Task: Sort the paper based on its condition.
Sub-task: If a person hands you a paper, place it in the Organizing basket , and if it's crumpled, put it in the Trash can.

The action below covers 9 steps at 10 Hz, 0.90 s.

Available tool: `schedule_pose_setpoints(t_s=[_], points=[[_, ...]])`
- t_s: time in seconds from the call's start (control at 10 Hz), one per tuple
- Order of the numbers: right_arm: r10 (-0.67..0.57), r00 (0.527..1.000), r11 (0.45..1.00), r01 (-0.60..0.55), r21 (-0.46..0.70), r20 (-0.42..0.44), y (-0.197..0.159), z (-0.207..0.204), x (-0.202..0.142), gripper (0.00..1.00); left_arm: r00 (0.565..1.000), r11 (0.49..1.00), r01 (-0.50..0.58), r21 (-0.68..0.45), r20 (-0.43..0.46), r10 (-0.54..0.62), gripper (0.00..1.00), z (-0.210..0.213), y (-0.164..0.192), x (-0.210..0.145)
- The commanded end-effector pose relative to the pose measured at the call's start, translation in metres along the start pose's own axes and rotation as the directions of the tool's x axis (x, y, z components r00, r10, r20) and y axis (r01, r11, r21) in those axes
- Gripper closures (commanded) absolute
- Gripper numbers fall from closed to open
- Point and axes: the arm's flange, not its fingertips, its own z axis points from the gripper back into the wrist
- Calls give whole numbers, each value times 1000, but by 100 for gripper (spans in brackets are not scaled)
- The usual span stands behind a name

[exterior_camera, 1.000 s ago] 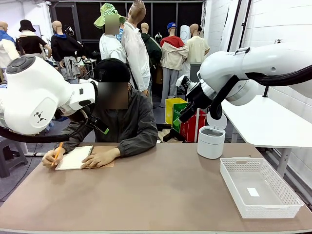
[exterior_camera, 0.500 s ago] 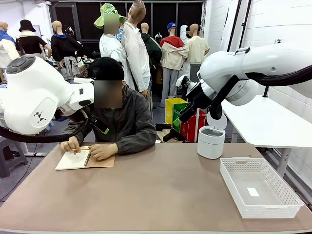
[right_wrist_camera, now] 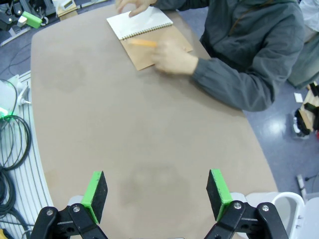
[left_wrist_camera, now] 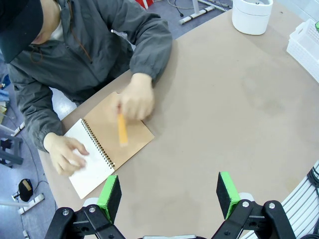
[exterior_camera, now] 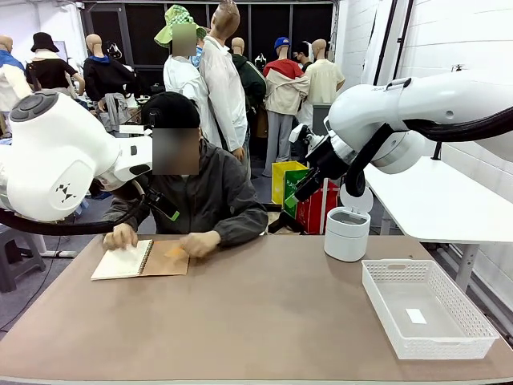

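While the person's hand (left_wrist_camera: 64, 153) presses the white spiral-bound notebook page (left_wrist_camera: 92, 169), we see both grippers (left_wrist_camera: 169, 191) (right_wrist_camera: 157, 196) spread wide (holding nothing).

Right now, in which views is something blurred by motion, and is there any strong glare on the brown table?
Left wrist view: the person's hand holding the orange pencil over the spiral-bound notebook with brown cardboard cover is smeared by motion. Right wrist view: that hand is softly blurred too. Front view: the brown table looks evenly lit, without strong glare.
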Motion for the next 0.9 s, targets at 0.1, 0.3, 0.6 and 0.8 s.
schedule_pose_setpoints(t_s=[0.1,0.3,0.6,0.8], points=[[-5,1000,1000,5,-3,-8,0,0,0,0,1000,1000,-2,4,-1,2,0,0,1,-1],[-5,1000,1000,5,-3,-8,0,0,0,0,1000,1000,-2,4,-1,2,0,0,1,-1],[-5,1000,1000,5,-3,-8,0,0,0,0,1000,1000,-2,4,-1,2,0,0,1,-1],[-5,1000,1000,5,-3,-8,0,0,0,0,1000,1000,-2,4,-1,2,0,0,1,-1]])
